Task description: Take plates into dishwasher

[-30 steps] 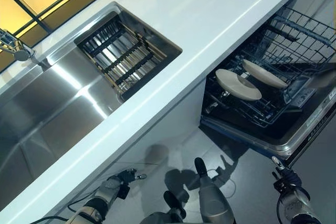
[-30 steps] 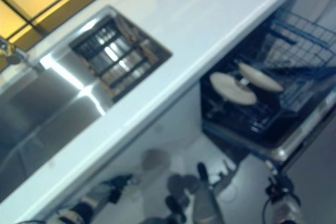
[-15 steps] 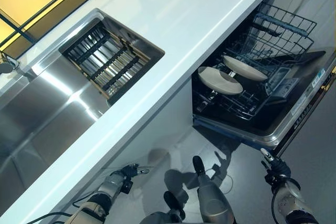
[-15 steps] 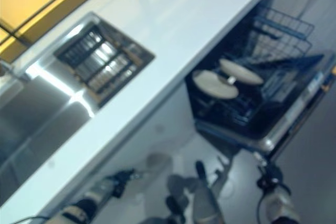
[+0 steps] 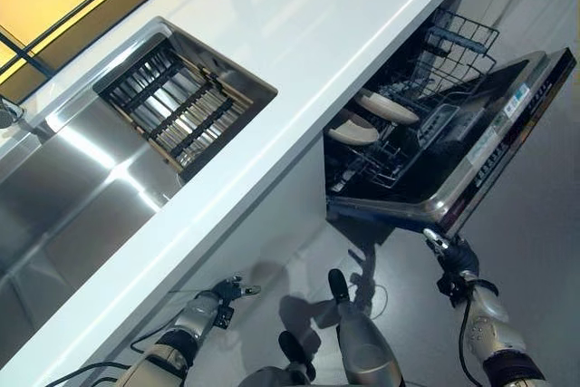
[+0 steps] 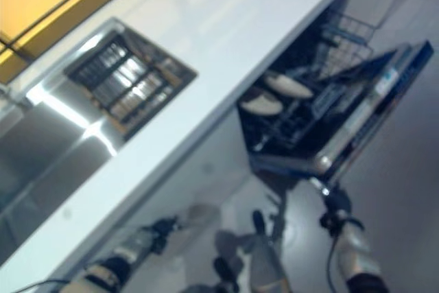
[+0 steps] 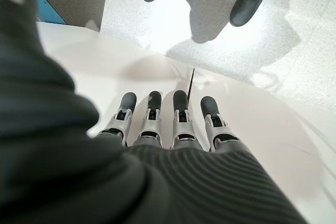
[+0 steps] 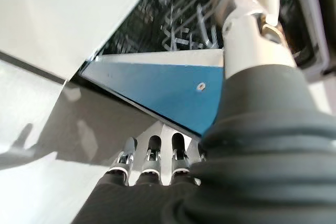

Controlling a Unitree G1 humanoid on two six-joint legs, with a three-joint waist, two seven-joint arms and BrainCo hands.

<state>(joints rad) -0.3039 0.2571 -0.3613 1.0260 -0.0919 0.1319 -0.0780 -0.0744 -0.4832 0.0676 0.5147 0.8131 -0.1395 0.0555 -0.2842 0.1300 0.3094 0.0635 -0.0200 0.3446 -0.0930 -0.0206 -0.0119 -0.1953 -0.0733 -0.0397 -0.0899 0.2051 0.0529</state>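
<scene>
Two plates [image 5: 385, 106] sit in the rack [image 5: 426, 88] of the dishwasher, side by side and tilted, under the counter [image 5: 299, 52] edge. Neither hand holds one. The right hand [image 5: 450, 251] is low beside the door [image 5: 489, 147], which stands partly raised, with its outer edge up. In the right wrist view the fingers [image 8: 150, 153] reach out straight under the door's blue underside, and the thumb stands up against the door's edge; whether it actually touches the edge I cannot tell. The hand is released, grasping nothing. The plates lie well apart from it, above and beyond the door.

The left hand [image 5: 227, 292] hangs low in front of the white cabinet below the counter, well away from the dishwasher. Its fingers [image 7: 178, 114] are straight and loose, pointing down at the floor, empty.

On the counter's left lies a steel sink [image 5: 63, 197] with a slatted drainer [image 5: 177, 101] in its far end. Open floor [image 5: 535, 224] lies to the right of the door.
</scene>
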